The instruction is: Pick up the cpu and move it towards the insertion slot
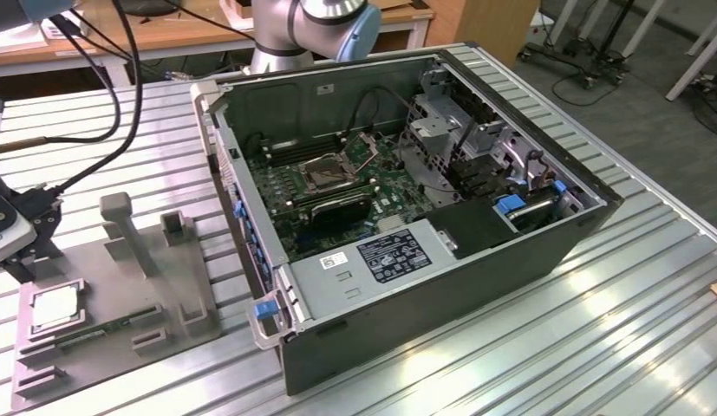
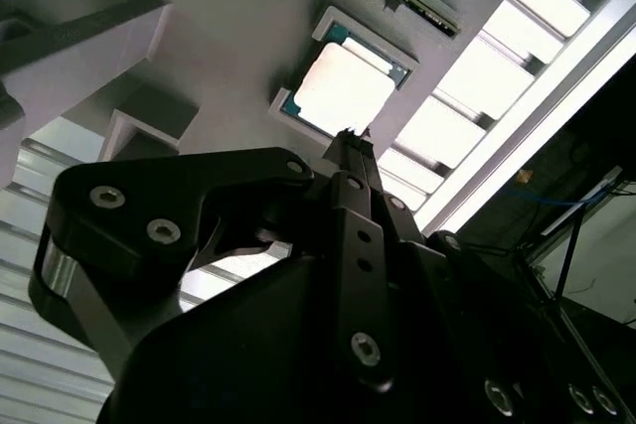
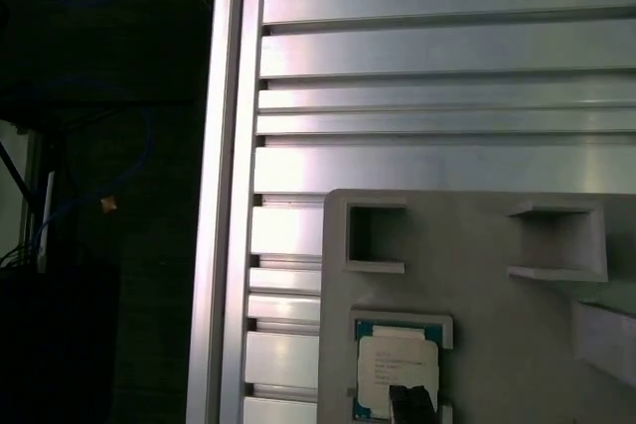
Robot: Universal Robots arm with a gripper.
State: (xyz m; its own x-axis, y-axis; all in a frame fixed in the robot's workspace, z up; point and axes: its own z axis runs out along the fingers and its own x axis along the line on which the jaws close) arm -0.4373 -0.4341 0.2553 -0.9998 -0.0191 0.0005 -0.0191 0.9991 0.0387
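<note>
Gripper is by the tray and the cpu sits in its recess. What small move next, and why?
Probably ease the gripper straight down onto the cpu. It lies flat in a recess of the grey tray, not yet lifted, and in both wrist views the gripper's tip lines up over it. The insertion slot sits apart, inside the open case.

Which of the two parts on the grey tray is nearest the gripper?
The cpu, the square silvery chip in a recess of the tray; the gripper hangs right by it. The long green memory stick lies farther off.
</note>
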